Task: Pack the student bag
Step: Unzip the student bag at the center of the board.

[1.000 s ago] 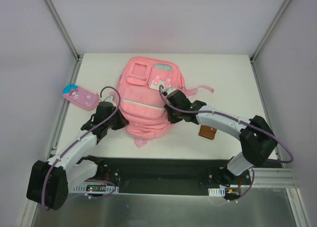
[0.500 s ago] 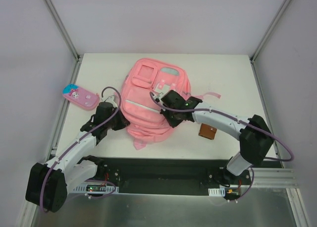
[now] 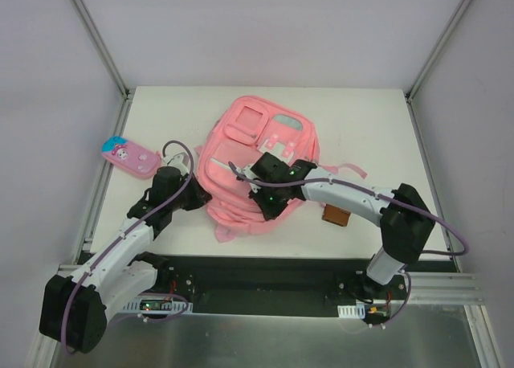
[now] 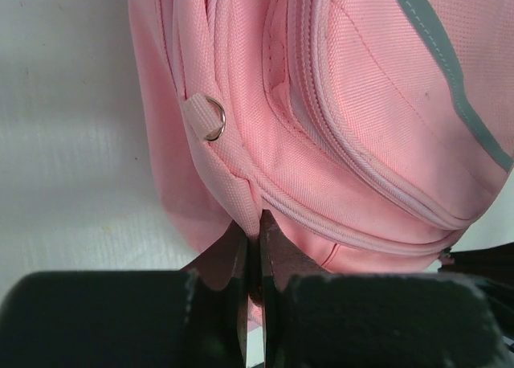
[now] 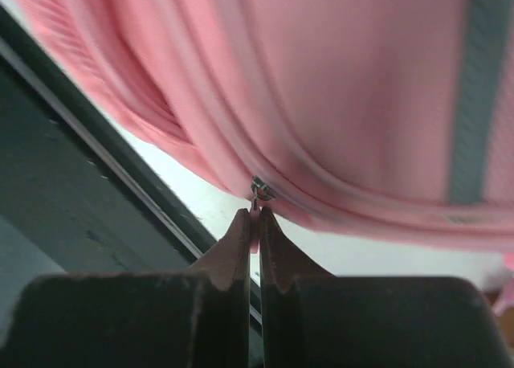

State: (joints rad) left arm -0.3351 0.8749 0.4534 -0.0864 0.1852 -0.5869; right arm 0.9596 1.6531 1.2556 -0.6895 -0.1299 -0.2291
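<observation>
As the right end effector (image 5: 254, 215) has slid leftward along the lower edge of the student bag (image 3: 257, 143), the bag has swung round at mid-frame on the bench (image 3: 361, 119), top now tipped upper right. That end effector pinches the zipper pull (image 5: 259, 190); the left end effector (image 4: 257, 223) pinches the bag's corner seam, anchoring it. The zip is likely being drawn open for packing

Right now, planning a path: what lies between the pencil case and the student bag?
The left arm's wrist and its purple cable loop; top view.
</observation>
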